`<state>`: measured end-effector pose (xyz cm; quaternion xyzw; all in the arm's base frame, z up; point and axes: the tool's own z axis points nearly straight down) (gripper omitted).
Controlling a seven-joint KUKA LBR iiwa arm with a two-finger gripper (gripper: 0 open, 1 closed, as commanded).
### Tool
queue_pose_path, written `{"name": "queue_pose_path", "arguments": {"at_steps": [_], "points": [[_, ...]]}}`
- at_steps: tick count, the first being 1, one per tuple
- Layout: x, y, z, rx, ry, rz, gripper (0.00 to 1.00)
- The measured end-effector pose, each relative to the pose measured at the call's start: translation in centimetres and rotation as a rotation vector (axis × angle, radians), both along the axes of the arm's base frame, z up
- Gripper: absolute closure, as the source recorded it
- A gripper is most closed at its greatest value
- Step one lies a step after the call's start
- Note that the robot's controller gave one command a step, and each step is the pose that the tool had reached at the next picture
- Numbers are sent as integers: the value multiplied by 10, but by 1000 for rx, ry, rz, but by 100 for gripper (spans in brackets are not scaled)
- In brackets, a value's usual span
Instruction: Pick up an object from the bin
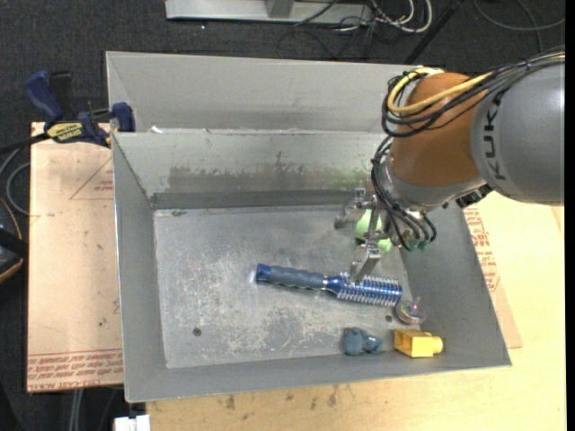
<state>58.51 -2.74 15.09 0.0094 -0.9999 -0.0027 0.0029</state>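
1. In my camera view, the gripper (365,266) hangs low in the right part of the bin (135,241), just over the bristle end of a blue brush (296,280).
2. The brush lies flat on the bin floor, with its handle pointing left.
3. I cannot tell if the gripper is open or closed.
4. A small blue-grey lump (360,341) and a yellow block (418,344) sit side by side near the front wall.
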Motion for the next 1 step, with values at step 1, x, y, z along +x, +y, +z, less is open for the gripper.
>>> {"name": "queue_pose_path", "arguments": {"at_steps": [1], "points": [[-33,-24,-78,-2,-17,57,0]]}}
